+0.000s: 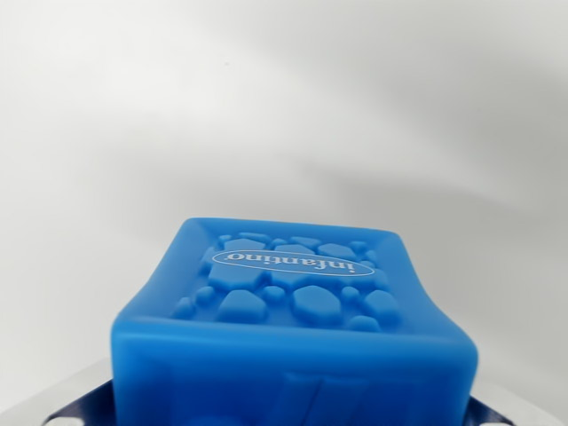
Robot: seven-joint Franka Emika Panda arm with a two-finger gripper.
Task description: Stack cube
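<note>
**Blue cube fills the low half of the wrist view, with bare white all round**

Though little else is on show, the blue cube (297,328) sits large at six o'clock in the wrist view, its top face tilted toward the camera. That face carries raised pebble shapes and a white oval label reading "infantino" (upside down from here). A raised rim runs round the face; the far edge lies straight across near the centre of the picture, while the two side edges bow inward. The near face drops out of the bottom of the picture, so its lower edge is hidden.

At seven and five o'clock, pale metal pieces (71,401) peek out from behind the cube's lower corners, touching or just beside its sides. Whether these are the gripper's fingers I cannot tell, so how the gripper stands, wide, narrow or clamped on the cube, is not something I can say from this angle.

From nine o'clock through twelve to three o'clock spreads a plain white surface (284,106), softly shaded, open on every side of the cube's upper edges.
</note>
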